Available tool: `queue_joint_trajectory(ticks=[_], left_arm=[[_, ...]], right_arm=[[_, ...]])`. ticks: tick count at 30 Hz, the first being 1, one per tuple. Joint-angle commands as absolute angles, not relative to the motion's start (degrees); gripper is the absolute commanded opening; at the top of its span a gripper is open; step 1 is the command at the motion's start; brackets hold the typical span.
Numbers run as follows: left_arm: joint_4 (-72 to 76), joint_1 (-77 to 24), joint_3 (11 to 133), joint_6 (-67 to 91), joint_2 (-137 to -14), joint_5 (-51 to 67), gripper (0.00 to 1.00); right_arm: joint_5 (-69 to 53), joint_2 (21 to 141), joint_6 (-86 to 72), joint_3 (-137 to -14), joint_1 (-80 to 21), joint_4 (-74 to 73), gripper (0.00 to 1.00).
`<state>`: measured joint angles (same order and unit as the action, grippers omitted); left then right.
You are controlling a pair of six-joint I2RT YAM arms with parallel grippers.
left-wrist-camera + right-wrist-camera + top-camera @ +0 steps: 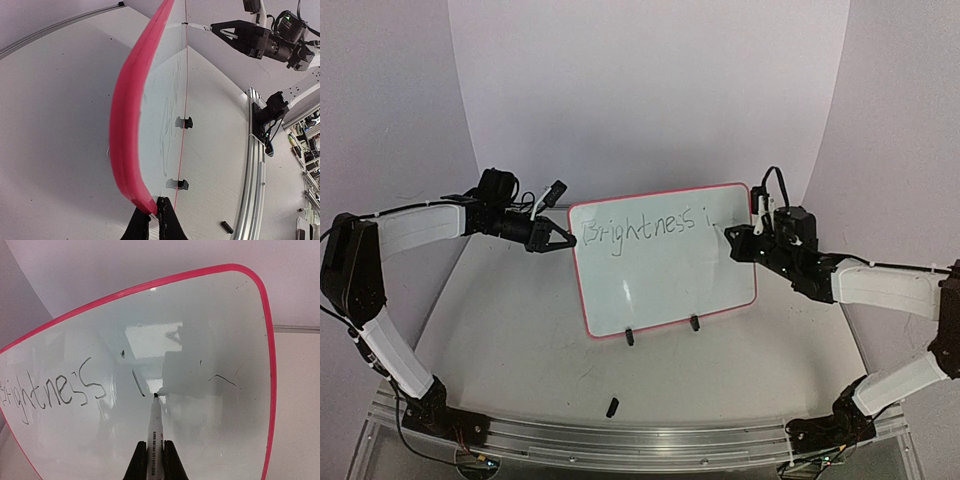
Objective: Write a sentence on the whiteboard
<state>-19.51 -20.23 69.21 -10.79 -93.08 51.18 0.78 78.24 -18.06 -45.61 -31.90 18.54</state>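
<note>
The whiteboard (665,280) stands upright on two black clip feet (630,337) on the table (520,340), and the sentence (640,228) reads only "Brightness i". The right gripper (155,446) is clamped on a marker (155,422), whose tip touches the board just beside the "i". The left gripper (154,212) pinches the board's red left edge.

The top external camera looks down from above and behind the arm bases, facing the upright whiteboard (670,285) front-on from a moderate distance. The left wrist camera sits right at the board's left edge, sighting along it edge-on toward the right arm (270,42) and the base rail (255,150). The right wrist camera faces the writing surface from very near, looking along the marker (155,432). All three views share the whiteboard; top and left wrist also share the right arm and rail
</note>
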Motion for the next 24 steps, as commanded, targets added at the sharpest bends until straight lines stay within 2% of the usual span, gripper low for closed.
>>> queue_joint_trajectory(ticks=[1,24], left_arm=[[-20.2,-21.2,70.1,-17.3,-94.7,47.3,0.00],[-20.3,-21.2,70.3,-17.3,-95.1,47.3,0.00]], right_arm=[[2.4,79.6,-17.5,-48.7,-32.0,21.0,0.00],[9.2,81.8,-18.0,-49.8,-32.0,21.9,0.00]])
